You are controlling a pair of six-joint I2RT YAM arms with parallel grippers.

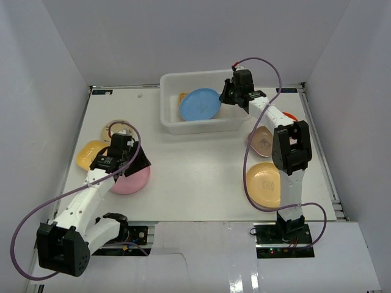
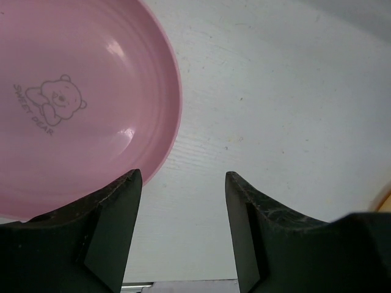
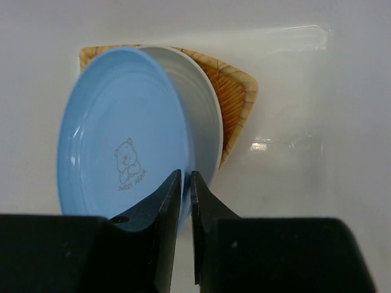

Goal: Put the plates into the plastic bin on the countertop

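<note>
My right gripper (image 1: pixel 227 97) (image 3: pixel 186 177) hangs over the white plastic bin (image 1: pixel 166 119) (image 3: pixel 293 183), shut on the near rim of a blue plate (image 1: pixel 200 104) (image 3: pixel 122 140). That plate stands tilted inside the bin, leaning over a wood-grain tray (image 3: pixel 235 91). On the left of the countertop (image 1: pixel 195 165) (image 2: pixel 275 110), my left gripper (image 1: pixel 135 165) (image 2: pixel 183 183) is open, low over the table. A pink plate (image 1: pixel 131 181) (image 2: pixel 79 104) lies flat there, its rim under the left fingertip (image 2: pixel 119 195). Only bare table shows between the jaws.
A yellow plate (image 1: pixel 88 152) and a beige plate (image 1: pixel 116 129) lie behind the left arm. Beside the right arm lie a peach plate (image 1: pixel 261 140) and a yellow-orange plate (image 1: pixel 264 182), with an orange edge (image 1: pixel 290 116) behind. Enclosure walls close in the table.
</note>
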